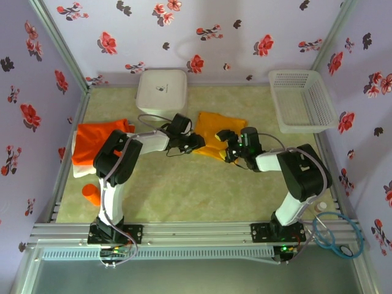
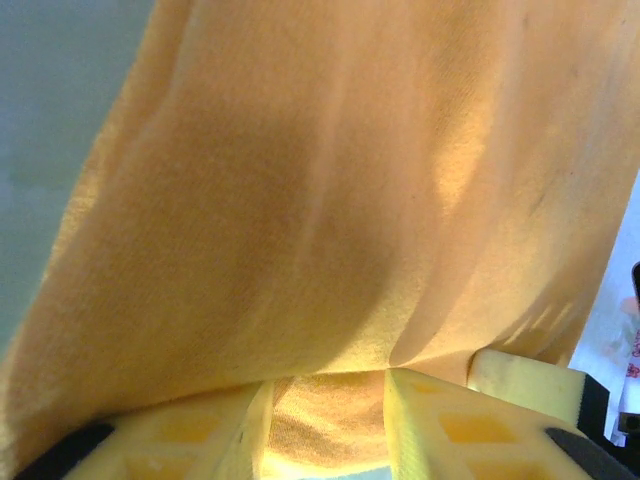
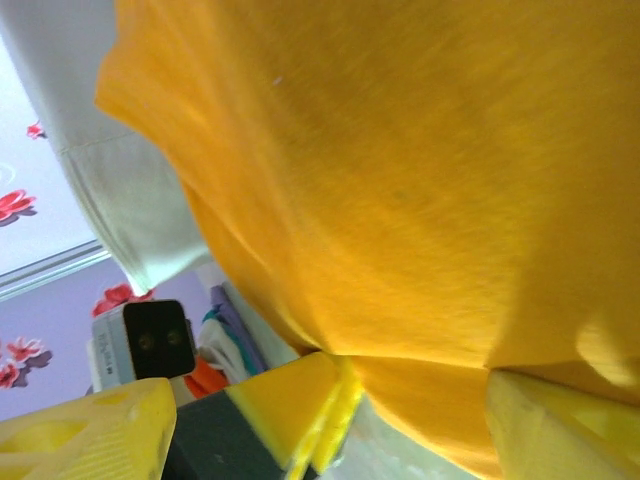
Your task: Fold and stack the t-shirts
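Note:
The mustard yellow-orange t-shirt (image 1: 217,130) lies folded at mid-table, with both grippers at its near edge. My left gripper (image 1: 196,144) is at the shirt's left corner. In the left wrist view its jaws (image 2: 328,385) are closed on a bunch of that cloth (image 2: 330,200). My right gripper (image 1: 229,150) meets the near right edge. Its fingers (image 3: 300,400) stand wide apart with the yellow cloth (image 3: 420,180) sagging between them. The red-orange t-shirt (image 1: 98,138) rests at the left on a white t-shirt (image 1: 79,168).
A white rounded-square box (image 1: 161,90) stands at the back, just behind the yellow shirt. A white lattice basket (image 1: 301,101) sits at the back right. An orange cup (image 1: 90,195) lies near the left arm's base. Flowered walls close in the table.

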Robot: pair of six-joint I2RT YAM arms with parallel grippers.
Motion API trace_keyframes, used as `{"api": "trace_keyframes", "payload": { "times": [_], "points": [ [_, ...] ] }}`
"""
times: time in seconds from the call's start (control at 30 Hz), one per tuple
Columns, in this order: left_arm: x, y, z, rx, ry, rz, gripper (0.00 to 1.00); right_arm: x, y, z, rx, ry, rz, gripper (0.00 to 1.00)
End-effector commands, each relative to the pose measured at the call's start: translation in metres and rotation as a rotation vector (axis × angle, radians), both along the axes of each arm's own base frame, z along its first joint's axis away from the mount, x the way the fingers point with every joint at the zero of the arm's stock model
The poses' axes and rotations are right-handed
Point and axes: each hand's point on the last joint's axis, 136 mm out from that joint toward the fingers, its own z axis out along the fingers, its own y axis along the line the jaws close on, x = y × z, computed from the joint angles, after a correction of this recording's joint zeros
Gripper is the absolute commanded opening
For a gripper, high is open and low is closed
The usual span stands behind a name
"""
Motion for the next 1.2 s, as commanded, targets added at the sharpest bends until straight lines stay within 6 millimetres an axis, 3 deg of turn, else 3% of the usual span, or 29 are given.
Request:
{"api": "trace_keyframes", "payload": {
  "times": [0.0, 0.23, 0.37, 0.47, 0.53, 0.7, 0.83, 1.0, 1.17],
  "points": [
    [-0.001, 0.044, -0.039, 0.129, 0.080, 0.107, 0.35, -0.021, -0.030, -0.033, -0.153, 0.086, -0.019, 0.81],
    [0.000, 0.050, -0.031, 0.096, 0.086, 0.121, 0.35, -0.037, -0.059, -0.040, -0.183, 0.108, -0.036, 0.80],
    [0.002, 0.046, 0.003, 0.058, 0.047, 0.090, 0.37, -0.040, -0.069, -0.032, -0.208, 0.096, -0.022, 0.80],
    [0.010, 0.038, 0.033, 0.023, -0.042, 0.033, 0.48, -0.040, -0.071, -0.020, -0.228, 0.081, -0.002, 0.80],
    [0.015, 0.041, 0.039, 0.033, -0.070, 0.001, 0.52, -0.037, -0.072, -0.010, -0.218, 0.058, -0.002, 0.80],
    [0.028, 0.047, 0.036, 0.088, -0.099, -0.084, 0.52, -0.034, -0.080, 0.015, -0.253, 0.018, 0.002, 0.82],
    [0.036, 0.048, 0.028, 0.166, -0.128, -0.165, 0.52, -0.035, -0.092, 0.035, -0.361, -0.025, 0.019, 0.97],
    [0.039, 0.045, 0.016, 0.197, -0.116, -0.208, 0.49, -0.035, -0.100, 0.043, -0.363, -0.020, 0.016, 0.99],
    [0.030, 0.039, 0.002, 0.200, -0.077, -0.213, 0.46, -0.031, -0.105, 0.042, -0.386, -0.005, 0.023, 0.99]
  ]
}}
